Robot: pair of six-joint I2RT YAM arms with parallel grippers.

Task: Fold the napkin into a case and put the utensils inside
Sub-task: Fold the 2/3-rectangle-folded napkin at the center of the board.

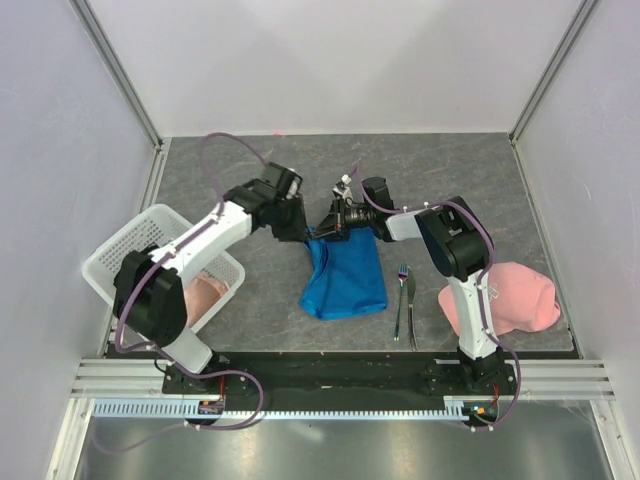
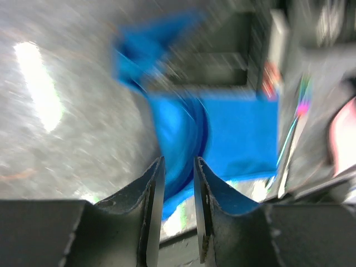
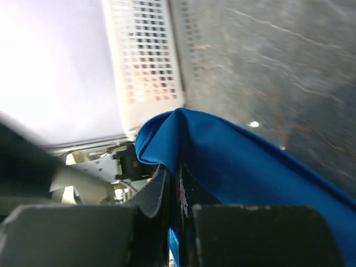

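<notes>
Nearest the bases, the fork (image 1: 400, 297) and knife (image 1: 411, 315) lie side by side on the tabletop (image 1: 270, 300), just right of the napkin (image 1: 345, 280) and apart from it. The napkin is a loose blue sheet at centre, with its near edge resting flat and its far edge lifted.

Beyond it, the right hand (image 3: 174, 178) is clenched on the far edge, with cloth pinched between its fingers. The left hand (image 2: 178, 181) is at the far-left corner. Its fingers stand narrowly apart with blue in the gap, but the view is blurred and its grip cannot be told.

Judgement: a fold is in hand, and no strip is formed yet.

Recommendation: carry the far edge level, both sides at matched pace, toward the near edge. Lay it square, clear of the fork.

Markings: no readable writing found.
</notes>
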